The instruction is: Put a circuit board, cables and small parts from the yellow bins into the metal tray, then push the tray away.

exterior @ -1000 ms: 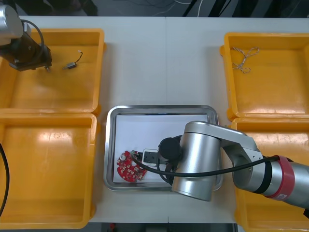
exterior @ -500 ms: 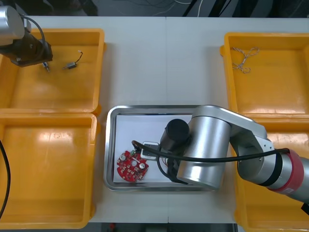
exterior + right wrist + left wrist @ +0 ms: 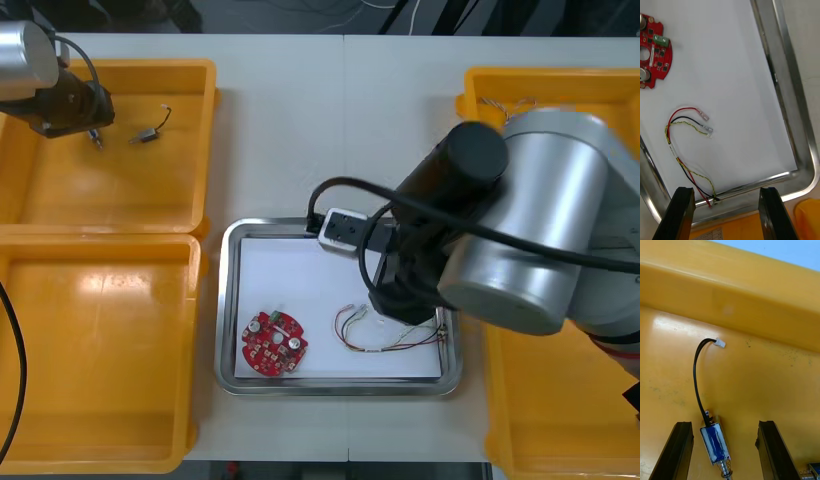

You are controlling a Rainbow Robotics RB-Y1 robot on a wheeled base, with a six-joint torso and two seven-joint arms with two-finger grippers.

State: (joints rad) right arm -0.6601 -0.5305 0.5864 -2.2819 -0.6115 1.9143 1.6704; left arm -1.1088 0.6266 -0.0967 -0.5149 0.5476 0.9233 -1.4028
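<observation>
The metal tray [image 3: 228, 300] has a white inside, where a round red circuit board [image 3: 274, 343] and a red and yellow cable [image 3: 385, 335] lie. My right arm [image 3: 520, 230] hangs over the tray's right side. Its gripper [image 3: 728, 217] stands open and empty well above the cable [image 3: 685, 150], with the board [image 3: 653, 52] farther off. My left gripper [image 3: 92, 125] is low in the far left yellow bin [image 3: 180, 190]. It is open [image 3: 726, 453], and a small metal part [image 3: 715, 442] with a black lead lies between its fingers, untouched.
A second small metal part [image 3: 97, 140] lies by the left gripper. A twisted pale cable [image 3: 500, 103] shows in the far right bin [image 3: 560, 200], partly behind my right arm. The near left bin [image 3: 100, 350] holds nothing.
My right arm has risen and drawn back from the tray's near part, leaving the red and yellow cable lying in the tray. The left gripper has edged slightly toward the small metal part.
</observation>
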